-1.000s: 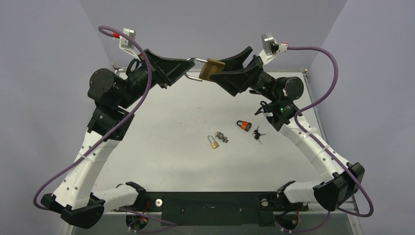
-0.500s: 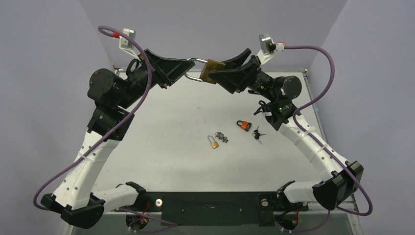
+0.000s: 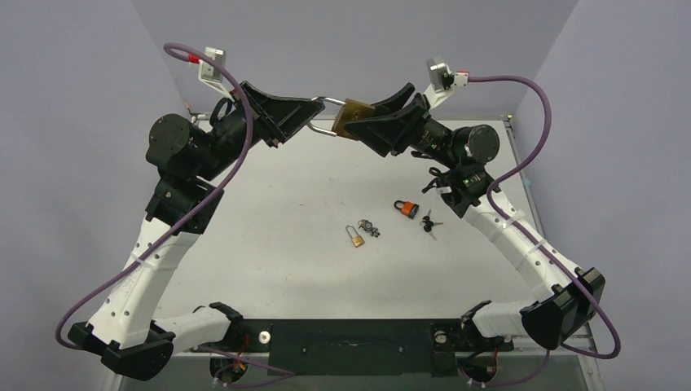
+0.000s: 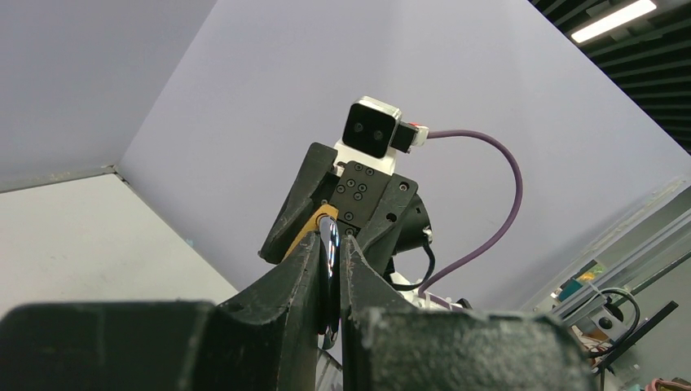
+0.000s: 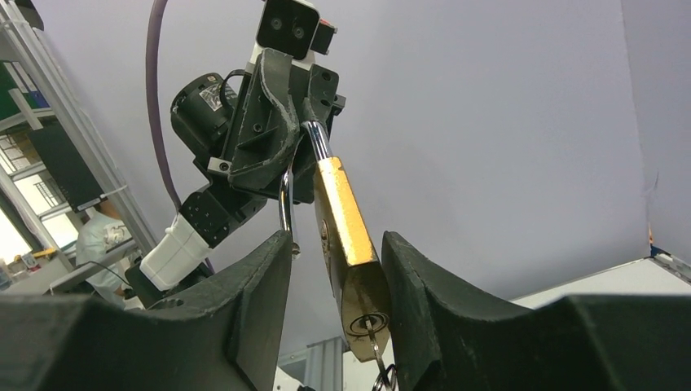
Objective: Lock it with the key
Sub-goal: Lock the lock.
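Aloft at twelve o'clock, the brass padlock (image 3: 352, 116) is steadied by its open shackle (image 5: 283, 199), clenched in the left gripper (image 4: 329, 238); the right gripper (image 5: 336, 242), unclosed, straddles its body where the key (image 5: 372, 334) sits.

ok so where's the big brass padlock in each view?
Top external: padlock top centre, in mid-air.
Left wrist: padlock shows only as a brass sliver just past the left tool.
Right wrist: padlock centre, edge-on.
Shared landmark: the left tool pinching its shackle.

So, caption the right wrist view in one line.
Left tool grips the open shackle of a brass padlock, key inserted, inside the open right tool.
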You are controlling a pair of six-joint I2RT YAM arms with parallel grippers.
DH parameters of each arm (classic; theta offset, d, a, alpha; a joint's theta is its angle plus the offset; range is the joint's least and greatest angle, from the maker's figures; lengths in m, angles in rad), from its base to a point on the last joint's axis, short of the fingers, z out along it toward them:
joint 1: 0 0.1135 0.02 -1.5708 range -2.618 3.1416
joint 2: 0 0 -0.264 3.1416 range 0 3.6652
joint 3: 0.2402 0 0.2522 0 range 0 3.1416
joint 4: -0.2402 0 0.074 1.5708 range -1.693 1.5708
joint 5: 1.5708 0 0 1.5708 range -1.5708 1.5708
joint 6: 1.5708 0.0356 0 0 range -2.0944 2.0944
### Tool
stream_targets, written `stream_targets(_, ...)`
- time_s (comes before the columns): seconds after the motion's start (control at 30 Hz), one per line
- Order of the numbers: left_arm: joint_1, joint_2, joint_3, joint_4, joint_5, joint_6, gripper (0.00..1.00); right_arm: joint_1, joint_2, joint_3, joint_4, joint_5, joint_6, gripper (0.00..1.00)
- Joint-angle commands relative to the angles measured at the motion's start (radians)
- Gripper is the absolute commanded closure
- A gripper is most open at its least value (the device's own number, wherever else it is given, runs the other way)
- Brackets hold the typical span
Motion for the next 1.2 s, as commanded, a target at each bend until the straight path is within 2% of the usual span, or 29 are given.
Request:
stream_targets(0.0, 0.001, -0.02, 0.064, 0.167, -0.027, -0.022, 1.0, 0.006, 0.009, 0.034, 0.022, -0.022, -0.027, 0.6)
stream_targets(0.17, 0.001, -0.021, 0.063, 0.164, -0.025, -0.019, 1.0, 0.007, 0.006, 0.036, 0.021, -0.018, -0.024, 0.7)
stream_targets(0.23, 0.001, -0.022, 0.063, 0.161, -0.024, -0.015, 1.0, 0.007, 0.004, 0.038, 0.017, -0.018, -0.023, 0.79)
stream_targets(0.33, 0.001, -0.022, 0.065, 0.133, -0.024, 0.002, 1.0, 0.005, -0.002, 0.044, 0.009, -0.013, -0.014, 0.99)
stream_targets(0.43, 0.001, -0.023, 0.068, 0.044, 0.004, 0.059, 1.0, 0.003, -0.017, 0.052, -0.012, -0.017, -0.007, 1.0)
stream_targets(0.47, 0.001, -0.03, 0.064, 0.008, 0.01, 0.091, 0.96, 0.003, -0.027, 0.052, -0.023, -0.02, -0.006, 1.0)
stream_targets(0.57, 0.002, -0.059, 0.037, -0.091, 0.041, 0.164, 0.78, -0.003, -0.049, 0.038, -0.039, -0.023, -0.006, 1.0)
stream_targets(0.63, 0.003, -0.073, 0.033, -0.156, 0.079, 0.221, 0.71, -0.007, -0.065, 0.025, -0.042, -0.026, 0.0, 1.0)
stream_targets(0.7, 0.003, -0.089, 0.025, -0.193, 0.11, 0.27, 0.68, -0.007, -0.076, 0.014, -0.041, -0.04, 0.008, 1.0)
stream_targets(0.93, 0.003, -0.124, 0.047, -0.344, 0.141, 0.427, 0.63, -0.007, -0.127, -0.015, -0.059, -0.075, 0.005, 1.0)
stream_targets(1.17, 0.003, -0.115, 0.053, -0.37, 0.181, 0.449, 0.63, -0.004, -0.164, -0.041, -0.077, -0.136, 0.014, 1.0)
